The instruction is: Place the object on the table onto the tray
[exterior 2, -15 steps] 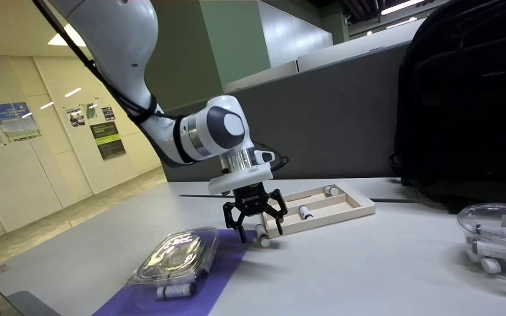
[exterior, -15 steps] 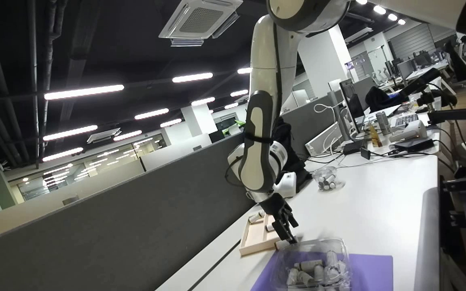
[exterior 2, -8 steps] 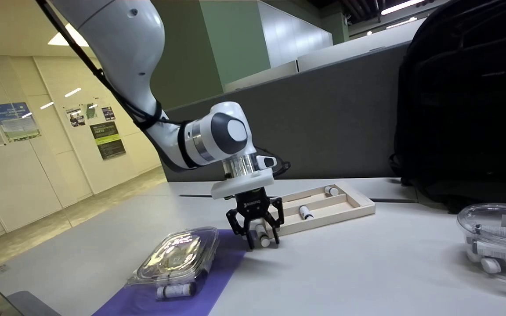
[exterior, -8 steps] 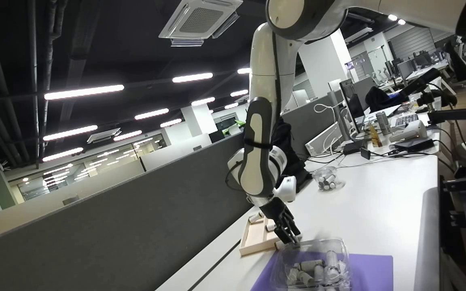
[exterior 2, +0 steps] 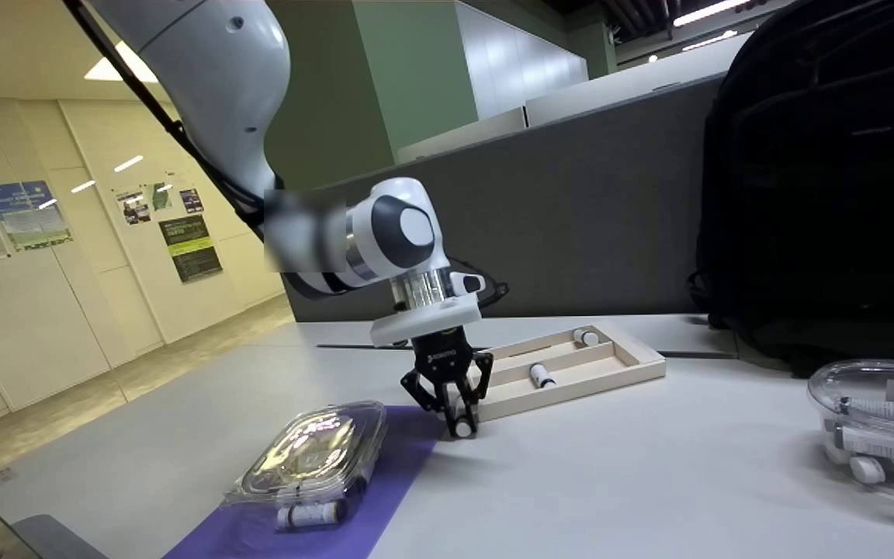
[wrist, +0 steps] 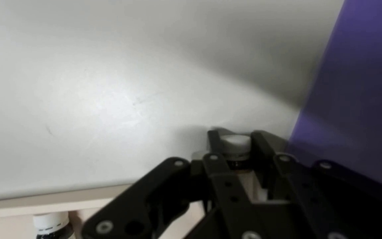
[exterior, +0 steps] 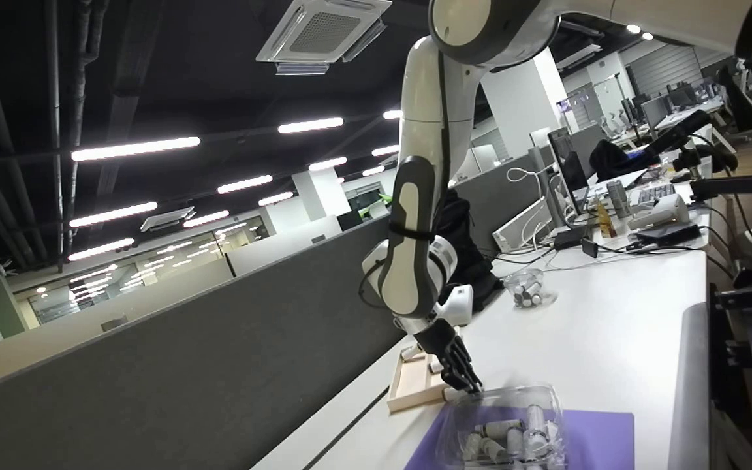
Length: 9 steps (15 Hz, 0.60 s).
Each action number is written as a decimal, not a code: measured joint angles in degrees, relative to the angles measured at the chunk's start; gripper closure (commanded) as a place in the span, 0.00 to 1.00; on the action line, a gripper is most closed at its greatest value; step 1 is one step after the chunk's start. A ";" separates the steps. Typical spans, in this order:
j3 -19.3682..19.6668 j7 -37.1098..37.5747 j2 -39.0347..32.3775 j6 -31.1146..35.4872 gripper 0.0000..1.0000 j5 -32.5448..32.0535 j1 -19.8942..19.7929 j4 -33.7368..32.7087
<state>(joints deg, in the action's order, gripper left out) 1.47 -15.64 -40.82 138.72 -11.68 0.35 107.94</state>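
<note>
One small white-capped cylindrical vial (wrist: 236, 145) was clamped inside the black two-fingered end effector (exterior 2: 462, 425), low at the smooth white surface (exterior 2: 618, 473), just outside the pale wood-coloured divided tray (exterior 2: 602, 383).

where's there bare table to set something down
Largest: the white table between the purple mat and the round tub, in both exterior views. Another patch runs from the clear box to the table's left edge in an exterior view. Crowded: between tray and mat, where the gripper is closed on a vial.
</note>
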 measured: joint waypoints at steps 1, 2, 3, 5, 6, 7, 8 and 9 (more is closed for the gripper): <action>-0.13 -0.08 0.00 0.00 0.93 0.00 -0.07 -0.07; -0.25 -0.13 0.06 0.00 0.93 0.00 -0.09 -0.11; -0.41 -0.21 0.24 0.00 0.93 -0.04 -0.09 -0.11; -0.88 -0.40 1.01 0.00 0.93 -0.12 -0.06 -0.08; -1.14 -0.48 1.65 0.03 0.93 -0.14 -0.04 -0.03; -1.31 -0.49 2.46 0.11 0.93 -0.15 -0.02 0.05; -1.40 -0.49 3.30 0.12 0.93 -0.15 -0.02 0.09; -1.41 -0.49 4.16 0.12 0.93 -0.10 -0.05 0.10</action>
<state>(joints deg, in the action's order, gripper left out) 0.06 -16.13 -36.66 138.85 -11.78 0.30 108.04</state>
